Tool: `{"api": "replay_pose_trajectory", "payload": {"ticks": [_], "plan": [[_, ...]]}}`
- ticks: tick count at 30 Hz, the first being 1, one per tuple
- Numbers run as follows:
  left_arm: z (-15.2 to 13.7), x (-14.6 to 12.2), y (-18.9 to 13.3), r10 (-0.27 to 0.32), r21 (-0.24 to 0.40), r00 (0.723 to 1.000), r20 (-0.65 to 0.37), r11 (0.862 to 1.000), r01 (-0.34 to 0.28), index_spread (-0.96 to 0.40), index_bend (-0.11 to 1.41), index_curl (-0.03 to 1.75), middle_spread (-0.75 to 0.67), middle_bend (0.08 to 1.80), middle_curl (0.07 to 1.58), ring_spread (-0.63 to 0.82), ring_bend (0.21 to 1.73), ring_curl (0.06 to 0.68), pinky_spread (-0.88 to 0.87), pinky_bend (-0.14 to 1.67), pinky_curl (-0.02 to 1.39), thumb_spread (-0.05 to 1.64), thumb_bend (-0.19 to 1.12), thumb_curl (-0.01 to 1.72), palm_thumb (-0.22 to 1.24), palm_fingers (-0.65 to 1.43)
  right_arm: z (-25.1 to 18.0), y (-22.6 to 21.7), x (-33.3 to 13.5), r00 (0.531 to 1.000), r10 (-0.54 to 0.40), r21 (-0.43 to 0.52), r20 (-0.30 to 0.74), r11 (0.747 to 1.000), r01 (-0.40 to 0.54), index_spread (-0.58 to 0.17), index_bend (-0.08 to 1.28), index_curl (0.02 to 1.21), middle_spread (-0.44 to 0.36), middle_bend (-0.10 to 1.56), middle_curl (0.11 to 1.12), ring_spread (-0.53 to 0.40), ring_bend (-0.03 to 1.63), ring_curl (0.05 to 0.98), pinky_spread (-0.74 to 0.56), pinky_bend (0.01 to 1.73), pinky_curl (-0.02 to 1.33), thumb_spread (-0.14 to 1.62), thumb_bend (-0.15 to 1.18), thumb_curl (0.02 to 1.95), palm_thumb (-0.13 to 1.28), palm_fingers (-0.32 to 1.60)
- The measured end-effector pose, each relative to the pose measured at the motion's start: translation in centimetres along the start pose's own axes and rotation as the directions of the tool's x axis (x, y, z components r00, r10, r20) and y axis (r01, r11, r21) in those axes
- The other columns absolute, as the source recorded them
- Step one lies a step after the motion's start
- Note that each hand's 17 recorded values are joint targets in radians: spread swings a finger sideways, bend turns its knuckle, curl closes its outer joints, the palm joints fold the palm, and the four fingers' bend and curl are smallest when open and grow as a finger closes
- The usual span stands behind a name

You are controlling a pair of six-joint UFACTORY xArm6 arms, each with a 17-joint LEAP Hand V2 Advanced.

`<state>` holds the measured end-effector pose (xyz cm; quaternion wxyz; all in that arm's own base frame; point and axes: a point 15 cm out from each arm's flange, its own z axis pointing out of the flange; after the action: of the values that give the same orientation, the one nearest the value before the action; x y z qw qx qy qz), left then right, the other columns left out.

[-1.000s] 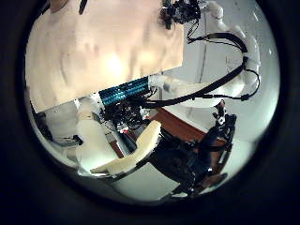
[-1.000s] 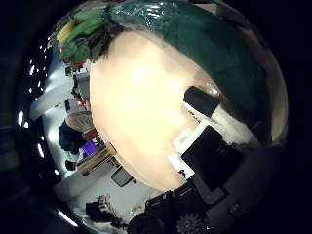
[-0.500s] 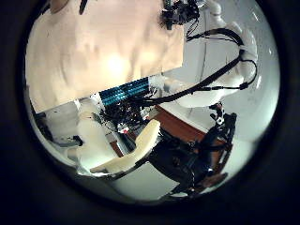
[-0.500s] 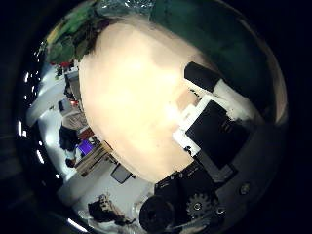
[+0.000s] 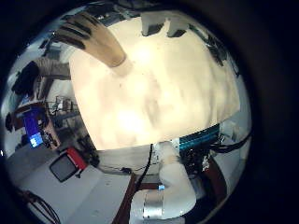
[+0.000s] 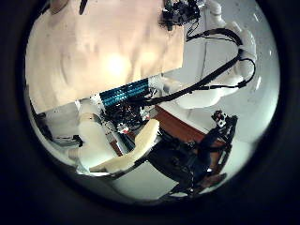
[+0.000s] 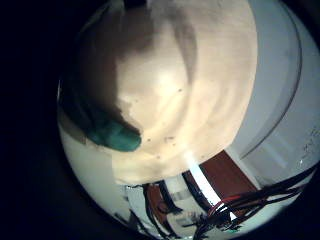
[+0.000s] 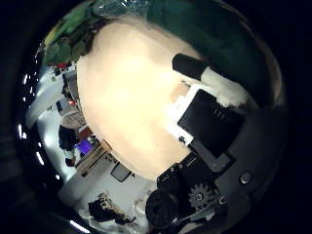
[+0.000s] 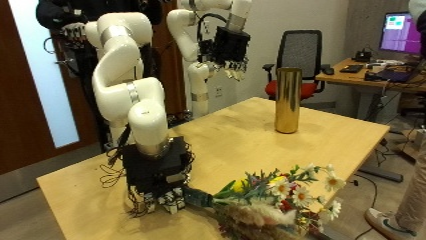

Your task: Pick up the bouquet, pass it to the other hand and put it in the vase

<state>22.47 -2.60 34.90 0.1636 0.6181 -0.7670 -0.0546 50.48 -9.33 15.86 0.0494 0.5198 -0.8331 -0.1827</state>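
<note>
A bouquet of white, yellow and green artificial flowers in dark green wrapping [image 9: 273, 198] lay on its side on the light wooden bench [image 9: 240, 135], near the bench edge and well apart from the tall, upright, gold-coloured cylindrical vase [image 9: 286, 99] that stood farther back on the same surface. The right hand [image 9: 157, 182] was lowered to the bench at the stem end of the bouquet, its black and white fingers [image 9: 163, 200] pointing down at the wood just beside the dark green stem wrap; whether they were closed on the stems could not be told from the outside view. In the right thumb side palm view, green leaves and wrapping [image 8: 146, 15] lay along the edge of the pale bench top [image 8: 127, 97], with that hand's own parts [image 8: 210, 112] close by. The right little finger side palm view showed a dark green piece of the bouquet [image 7: 115, 135] resting on the bench. The left hand [image 9: 229, 48] hung high above the bench, behind and to one side of the vase, its fingers loose and spread and holding nothing.
</note>
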Motion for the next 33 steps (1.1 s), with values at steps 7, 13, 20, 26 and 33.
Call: {"api": "replay_pose_trajectory", "payload": {"ticks": [7, 13, 20, 26, 33], "plan": [[-0.6, -0.1, -0.4, -0.004, 0.023, 1.000, 0.002, 1.000, 0.004, 0.21, 0.18, 0.35, 0.38, 0.20, 0.32, 0.58, 0.31, 0.224, 0.53, 0.18, 0.26, 0.87, -0.03, 0.31, 0.33, 0.11, -6.5, 1.1, 0.8, 0.999, -0.011, 0.121, 0.040, 0.993, 0.006, -0.341, 0.90, 0.92, -0.183, 1.20, 0.74, -0.210, 1.39, 0.541, -0.29, 1.45, 0.40, 0.86, 0.03, 0.60, 1.14, 1.19], [-1.2, -0.7, -1.5, -0.032, 0.070, 0.999, -0.015, 0.997, 0.033, 0.21, 0.19, 0.36, 0.37, 0.20, 0.32, 0.56, 0.31, 0.224, 0.53, 0.17, 0.26, 0.88, -0.03, 0.31, 0.33, 0.13, -13.0, 4.2, -1.5, 0.984, -0.137, 0.247, 0.113, 0.963, 0.106, -0.319, 0.97, 0.98, -0.162, 1.25, 0.78, -0.192, 1.45, 0.580, -0.21, 1.48, 0.49, 0.75, 0.01, 0.71, 1.23, 1.13], [-2.7, -0.4, -3.3, -0.049, 0.140, 0.990, -0.133, 0.988, 0.068, 0.17, 0.24, 0.39, 0.30, 0.23, 0.33, 0.53, 0.32, 0.223, 0.49, 0.16, 0.23, 0.91, -0.03, 0.30, 0.33, 0.24, -20.3, 10.9, -3.0, 0.911, -0.310, 0.400, 0.272, 0.897, 0.186, -0.303, 0.98, 1.01, -0.152, 1.27, 0.79, -0.181, 1.46, 0.590, -0.20, 1.44, 0.54, 0.58, 0.01, 0.81, 1.24, 1.11], [-4.4, 0.4, -5.4, -0.030, 0.184, 0.968, -0.250, 0.980, 0.078, 0.11, 0.26, 0.42, 0.20, 0.26, 0.35, 0.46, 0.35, 0.227, 0.44, 0.16, 0.21, 0.96, -0.03, 0.30, 0.33, 0.32, -25.0, 17.1, -4.9, 0.802, -0.473, 0.516, 0.365, 0.820, 0.249, -0.295, 0.99, 1.03, -0.148, 1.28, 0.79, -0.177, 1.47, 0.595, -0.20, 1.39, 0.58, 0.44, -0.01, 0.87, 1.23, 1.11], [-7.0, 2.4, -7.0, 0.032, 0.263, 0.918, -0.396, 0.962, 0.080, 0.09, 0.22, 0.43, 0.14, 0.29, 0.36, 0.37, 0.39, 0.223, 0.36, 0.18, 0.19, 0.98, -0.03, 0.28, 0.26, 0.38, -28.5, 24.3, -6.9, 0.568, -0.685, 0.644, 0.456, 0.695, 0.321, -0.288, 1.00, 1.03, -0.148, 1.27, 0.79, -0.175, 1.47, 0.596, -0.21, 1.34, 0.64, 0.32, -0.01, 0.91, 1.23, 1.12]]}}
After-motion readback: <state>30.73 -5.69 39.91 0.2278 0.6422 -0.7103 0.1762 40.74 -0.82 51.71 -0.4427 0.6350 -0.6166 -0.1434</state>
